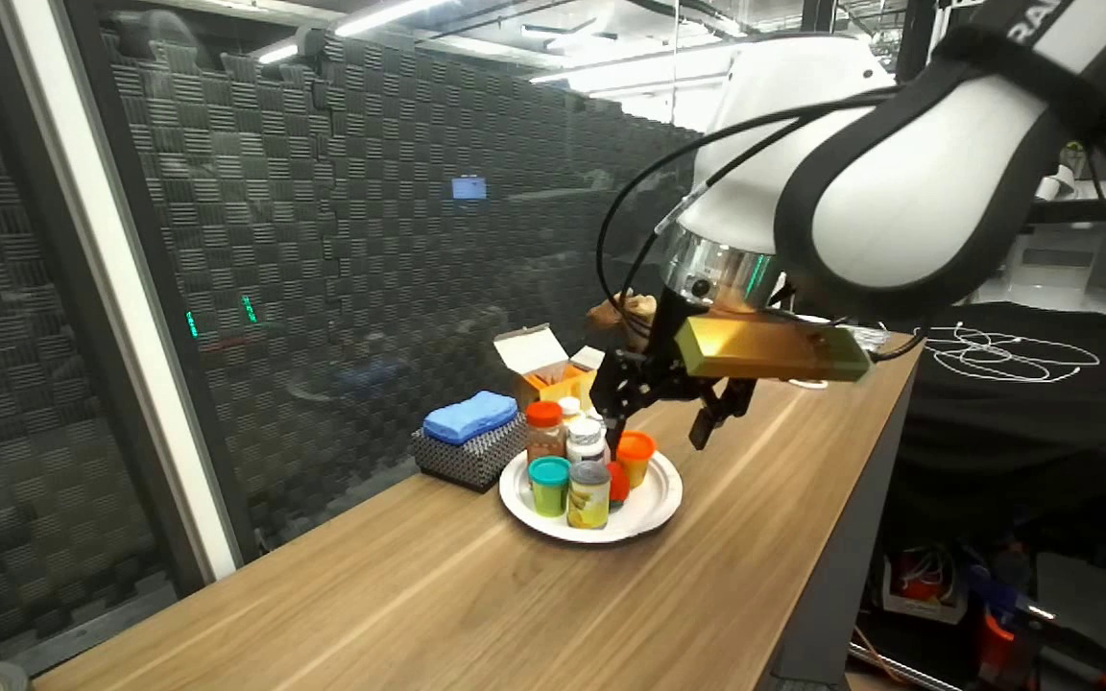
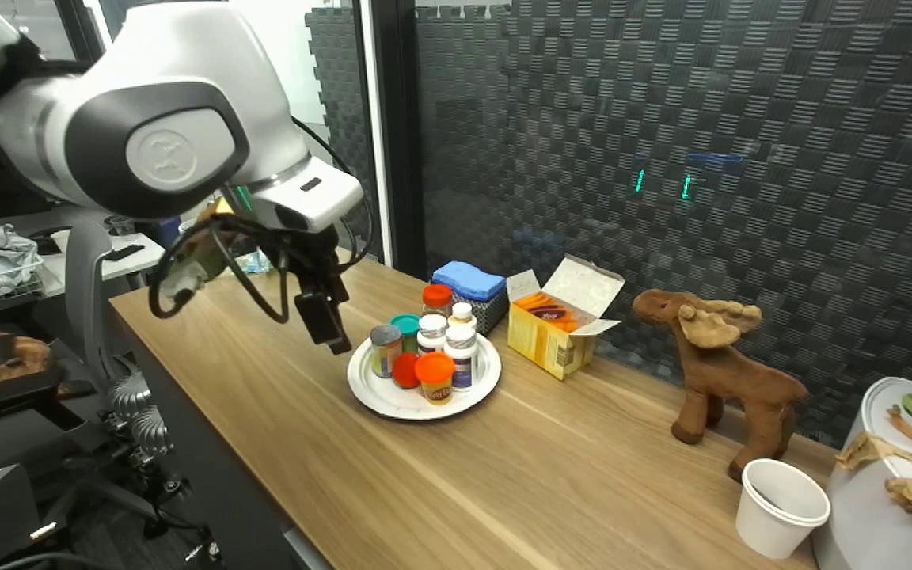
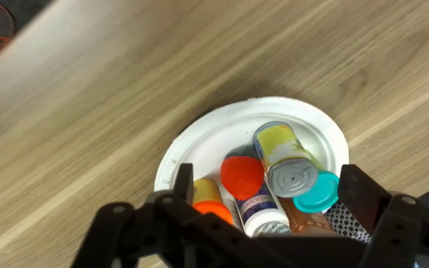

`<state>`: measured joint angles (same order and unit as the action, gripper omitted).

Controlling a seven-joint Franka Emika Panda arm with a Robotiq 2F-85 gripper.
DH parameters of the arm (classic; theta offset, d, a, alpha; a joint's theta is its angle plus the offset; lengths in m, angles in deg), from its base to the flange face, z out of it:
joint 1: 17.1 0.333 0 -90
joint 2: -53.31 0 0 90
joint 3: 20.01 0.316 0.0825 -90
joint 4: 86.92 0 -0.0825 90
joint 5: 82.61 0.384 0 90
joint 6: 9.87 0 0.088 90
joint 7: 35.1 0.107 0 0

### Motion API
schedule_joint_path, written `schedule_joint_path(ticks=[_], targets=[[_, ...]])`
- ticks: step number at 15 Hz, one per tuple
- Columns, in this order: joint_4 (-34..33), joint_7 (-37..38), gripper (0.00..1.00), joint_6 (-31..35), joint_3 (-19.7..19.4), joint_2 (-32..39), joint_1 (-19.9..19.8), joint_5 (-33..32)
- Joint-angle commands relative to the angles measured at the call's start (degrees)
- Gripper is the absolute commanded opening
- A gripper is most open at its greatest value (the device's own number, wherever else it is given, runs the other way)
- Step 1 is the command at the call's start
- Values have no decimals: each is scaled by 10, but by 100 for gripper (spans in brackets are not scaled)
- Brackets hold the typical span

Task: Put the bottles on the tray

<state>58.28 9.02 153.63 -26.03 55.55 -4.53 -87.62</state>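
The tray, a round white plate (image 1: pixel 659 494), lies on the wooden table and shows in both exterior views (image 2: pixel 379 401). On it, close together, stand a jar with a red-orange lid (image 2: pixel 437 299), a teal-lidded green jar (image 1: pixel 549 488), an orange-lidded yellow jar (image 2: pixel 435 380) and several white bottles (image 2: pixel 462 360). A can with a yellow label (image 3: pixel 279 147) and a red round thing (image 3: pixel 242 176) are among them. My gripper (image 1: pixel 657 437) is open and empty above the plate. In the wrist view its fingers frame the group (image 3: pixel 266 169); they partly cover the orange-lidded jar and the rear bottles.
Behind the plate, a folded blue cloth (image 2: pixel 469 280) lies on a dark patterned box (image 1: pixel 471 459). An open yellow box (image 2: pixel 549 332) stands beside it. Farther along are a brown toy moose (image 2: pixel 721 368), a white cup (image 2: pixel 773 522) and a tall white container (image 2: pixel 872 507). A dark panelled wall runs behind.
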Motion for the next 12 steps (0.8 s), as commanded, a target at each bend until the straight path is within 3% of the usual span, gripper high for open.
schedule_joint_path(ticks=[1, 6, 7, 9, 12], targets=[[-5, -1, 100, -162, 55, -72, -20, 10], [-49, 70, 100, -401, 133, -137, -27, -20], [-33, 37, 100, -332, 123, -104, -38, -3], [-45, 54, 100, -382, 141, -125, -35, -4], [-45, 57, 100, -390, 145, -132, -36, -5]])
